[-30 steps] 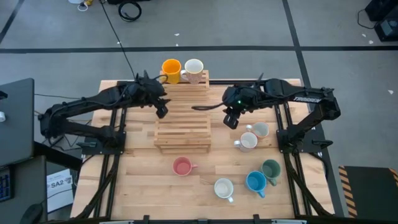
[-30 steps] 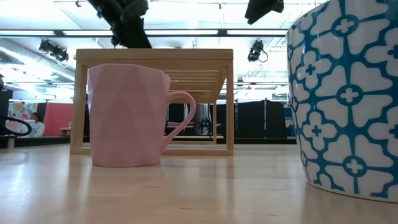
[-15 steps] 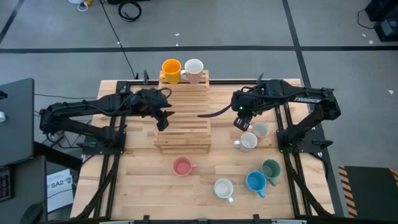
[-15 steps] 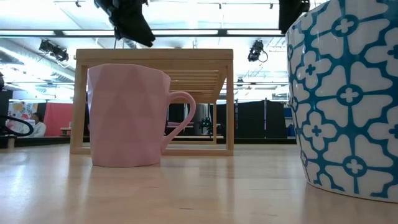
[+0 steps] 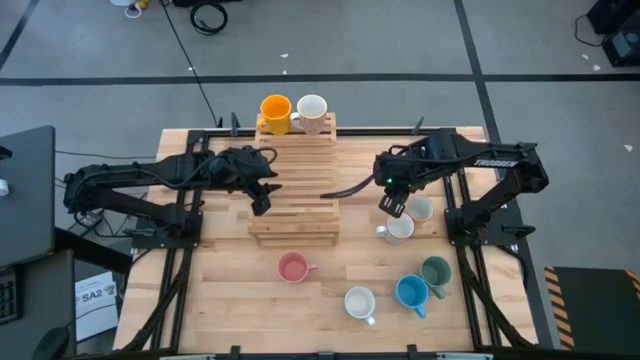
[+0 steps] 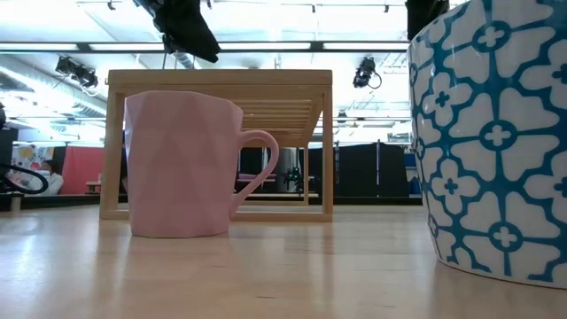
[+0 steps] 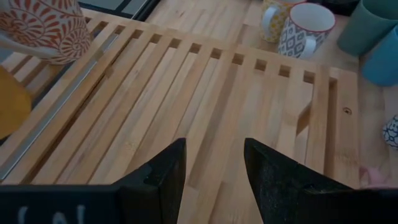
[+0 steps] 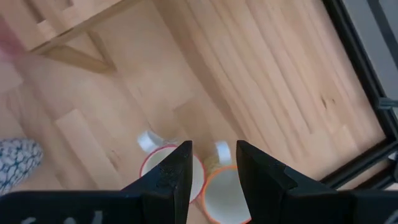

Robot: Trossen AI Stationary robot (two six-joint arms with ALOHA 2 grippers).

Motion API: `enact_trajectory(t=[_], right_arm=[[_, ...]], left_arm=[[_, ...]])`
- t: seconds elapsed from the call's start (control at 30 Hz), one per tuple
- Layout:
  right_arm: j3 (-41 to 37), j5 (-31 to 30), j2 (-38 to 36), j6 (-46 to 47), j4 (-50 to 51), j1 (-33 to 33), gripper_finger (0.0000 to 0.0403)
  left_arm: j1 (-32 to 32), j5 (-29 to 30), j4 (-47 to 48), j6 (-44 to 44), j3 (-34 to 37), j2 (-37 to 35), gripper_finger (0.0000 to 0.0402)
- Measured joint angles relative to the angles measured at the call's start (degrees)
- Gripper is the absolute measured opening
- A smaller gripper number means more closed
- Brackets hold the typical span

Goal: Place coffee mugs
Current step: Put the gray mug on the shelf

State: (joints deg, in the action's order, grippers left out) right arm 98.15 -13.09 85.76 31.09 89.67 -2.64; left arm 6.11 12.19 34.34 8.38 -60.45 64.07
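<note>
Eight mugs are counted from above: an orange mug (image 5: 275,110) and a white mug (image 5: 312,110) are set side by side, touching, at the far end of the slatted rack (image 5: 294,190), while six are spread on the table (image 5: 230,300). A pink mug (image 5: 293,267) is found just in front of the rack, a cream mug (image 5: 359,302) and a blue mug (image 5: 411,292) nearer the front edge, and a green mug (image 5: 436,271) just beside the blue one. Two pale mugs (image 5: 408,219) are paired, touching, right of the rack. The right gripper (image 5: 392,204) is still moving toward that pair, fingers parted and empty, both rims (image 8: 196,177) seen between the fingers in its wrist view. The left gripper (image 5: 260,201) is poised over the rack's left part, its fingers (image 7: 158,171) spread apart above the slats, nothing held.
</note>
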Motion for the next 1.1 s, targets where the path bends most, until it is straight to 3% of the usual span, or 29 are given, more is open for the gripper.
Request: enact_trajectory(t=[0.3,0.5,1.1], right_arm=[[0.00,-0.11,0.00,3.31,0.02,-4.18,0.0130],[-0.40,-0.56,0.20,0.74,-0.08,-5.07,0.0130],[-23.76,7.22,0.11,-17.41,-12.64,-3.97,0.0130]], left_arm=[[0.00,0.00,-0.02,0.00,0.00,0.02,0.0169],[0.02,0.00,-0.03,0.00,0.00,0.02,0.0169],[0.02,0.00,-0.16,0.00,0.00,0.04,0.0169]])
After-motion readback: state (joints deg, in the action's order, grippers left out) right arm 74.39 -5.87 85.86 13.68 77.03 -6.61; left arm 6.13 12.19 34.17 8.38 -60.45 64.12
